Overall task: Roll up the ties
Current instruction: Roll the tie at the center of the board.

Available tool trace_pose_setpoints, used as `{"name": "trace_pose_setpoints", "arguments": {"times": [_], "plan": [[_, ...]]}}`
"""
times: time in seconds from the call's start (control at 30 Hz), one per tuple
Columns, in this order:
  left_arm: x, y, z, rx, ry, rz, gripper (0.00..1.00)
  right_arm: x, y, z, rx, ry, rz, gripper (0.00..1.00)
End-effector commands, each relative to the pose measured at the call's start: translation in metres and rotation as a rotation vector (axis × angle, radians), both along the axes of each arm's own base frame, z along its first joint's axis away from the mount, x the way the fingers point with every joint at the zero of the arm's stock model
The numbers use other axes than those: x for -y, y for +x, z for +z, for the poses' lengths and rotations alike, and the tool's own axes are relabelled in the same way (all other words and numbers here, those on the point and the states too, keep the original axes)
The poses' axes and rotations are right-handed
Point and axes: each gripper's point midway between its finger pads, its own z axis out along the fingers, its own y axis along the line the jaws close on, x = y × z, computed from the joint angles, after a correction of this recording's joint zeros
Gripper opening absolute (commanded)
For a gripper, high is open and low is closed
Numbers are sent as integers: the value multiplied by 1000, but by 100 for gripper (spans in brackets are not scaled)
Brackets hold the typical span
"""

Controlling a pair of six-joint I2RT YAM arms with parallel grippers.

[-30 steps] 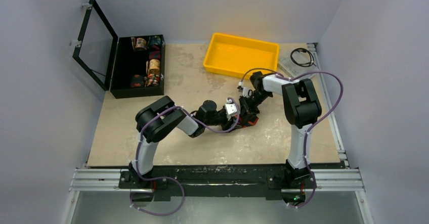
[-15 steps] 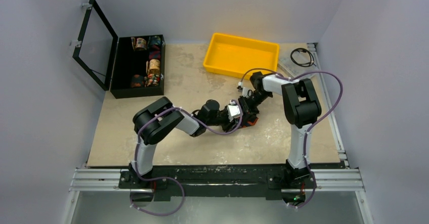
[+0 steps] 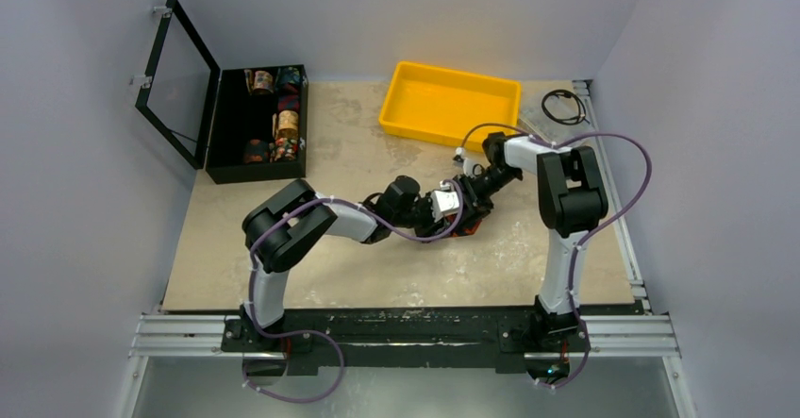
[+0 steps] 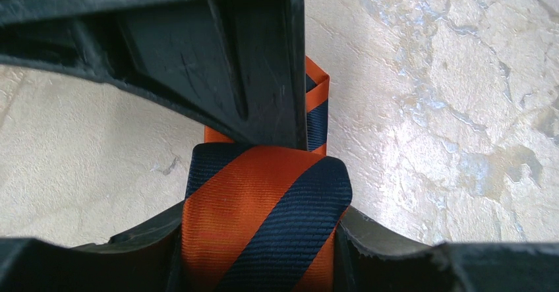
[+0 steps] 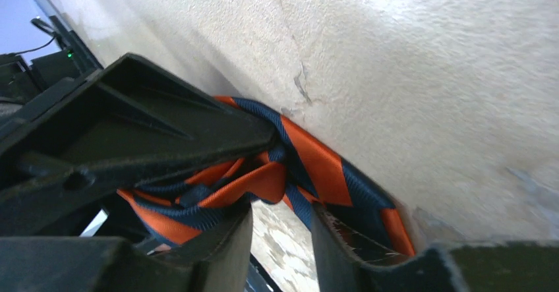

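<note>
Left gripper [image 4: 260,259]: we see it pinching the striped tie [image 4: 264,193], a small roll, from both sides.
Right gripper [image 5: 280,239]: jaws parted, tie right at its tips, not clamped.
Tie spot: on the table [image 4: 428,107], between both grippers.

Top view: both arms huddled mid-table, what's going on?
Both arms are working one orange-and-navy striped tie on the table. The left gripper is closed on a folded section of it. The right gripper, facing it, has its jaws apart with loose folds lying between them. The tie is bunched, not a neat roll yet. The black box at back left holds several fabric rolls, and the yellow tray sits behind the arms.
</note>
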Motion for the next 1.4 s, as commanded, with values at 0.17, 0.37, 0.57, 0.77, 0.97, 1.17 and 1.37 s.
{"name": "trace_pose_setpoints", "arguments": {"times": [0.17, 0.37, 0.57, 0.77, 0.97, 1.17, 1.37], "plan": [[-82, -29, -94, -207, 467, 36, 0, 3, 16, 45, 207, 127, 50, 53], [-88, -34, -97, -224, 516, 19, 0, 7, 19, 63, 233, 187, 4, 68], [-84, -33, -94, -237, 516, 10, 6, -15, 17, 63, 175, 255, -27, 66], [-77, -30, -88, -233, 498, -4, 8, -23, 16, 38, 145, 209, -21, 59], [-72, -28, -85, -230, 479, -17, 10, -17, 15, 20, 137, 161, -17, 16], [-58, -20, -61, -238, 349, -30, 24, 9, 12, -18, 120, -30, 6, 0], [-29, 2, -6, -144, 85, -33, 39, 27, 21, -35, 159, -163, 8, 0]]}}
